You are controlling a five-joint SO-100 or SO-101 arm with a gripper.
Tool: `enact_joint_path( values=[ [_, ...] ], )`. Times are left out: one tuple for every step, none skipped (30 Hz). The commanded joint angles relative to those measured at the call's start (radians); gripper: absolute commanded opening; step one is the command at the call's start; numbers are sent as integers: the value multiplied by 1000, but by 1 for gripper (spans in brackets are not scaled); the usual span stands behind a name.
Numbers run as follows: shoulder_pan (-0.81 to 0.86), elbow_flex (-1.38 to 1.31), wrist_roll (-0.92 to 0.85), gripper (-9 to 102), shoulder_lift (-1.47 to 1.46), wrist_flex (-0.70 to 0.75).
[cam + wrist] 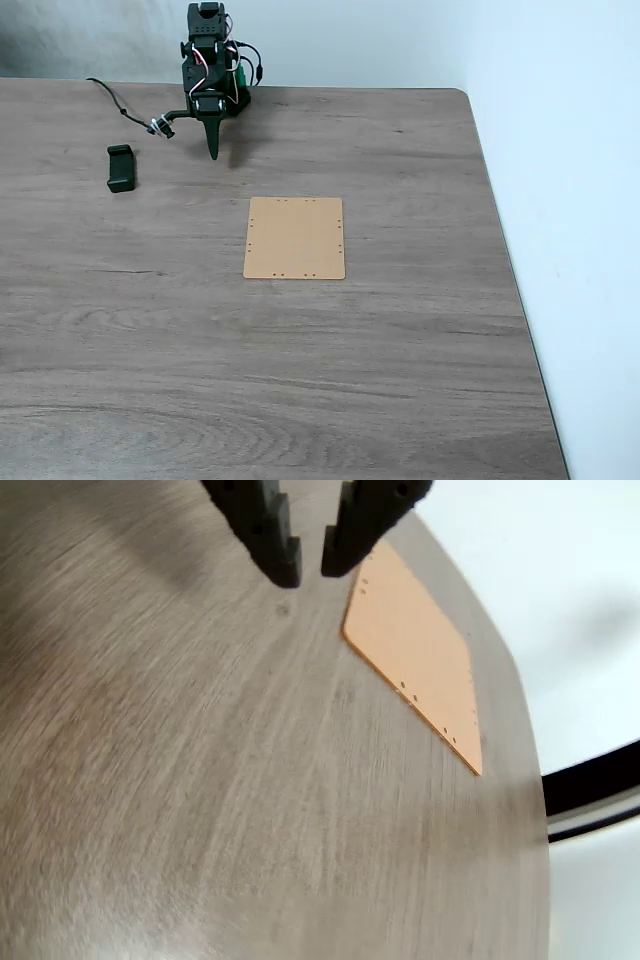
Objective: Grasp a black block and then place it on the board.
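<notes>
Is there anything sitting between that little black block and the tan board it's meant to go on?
Nothing visible. In the fixed view only bare tabletop lies between the black block and the board, and between the pincer and the block.

A small matte black oblong block (pixel 120 167) with raised end lips lies flat on the tabletop, well apart from the thin tan rectangular board (pixel 295 238) with edge holes; the board lies flat, bare.

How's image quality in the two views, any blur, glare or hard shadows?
Fixed view: sharp, even light, no glare; the black block and board are crisp, with a soft shadow beside the pincer. Wrist view: tabletop grain smeared and soft toward the bottom, board fairly clear, bright washed-out area at upper right.
</notes>
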Motion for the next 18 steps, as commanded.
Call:
enact_joint_path(
  values=[
    [44, -87, -77, 0, -43, 6],
    [60, -112, -87, 0, -69, 8],
    [71, -138, -100, 0, -98, 14],
    [80, -166, -112, 0, -129, 21],
    [91, -195, -126, 0, -158, 26],
    [101, -222, -143, 1, -187, 32],
    [110, -250, -166, 3, -216, 37],
    [120, -278, -193, 4, -247, 44],
    [133, -307, -216, 5, -276, 55],
    [149, -334, -235, 6, -307, 61],
    [161, -360, -258, 8, -334, 67],
    [176, -385, -278, 10, -362, 72],
    [193, -408, -298, 11, -391, 75],
    [210, -431, -318, 11, -425, 80],
    [229, -453, -334, 12, -456, 87],
    [245, -474, -354, 13, -485, 97],
    [262, -492, -371, 14, -511, 103],
    [278, -509, -388, 15, -535, 106]
  ],
)
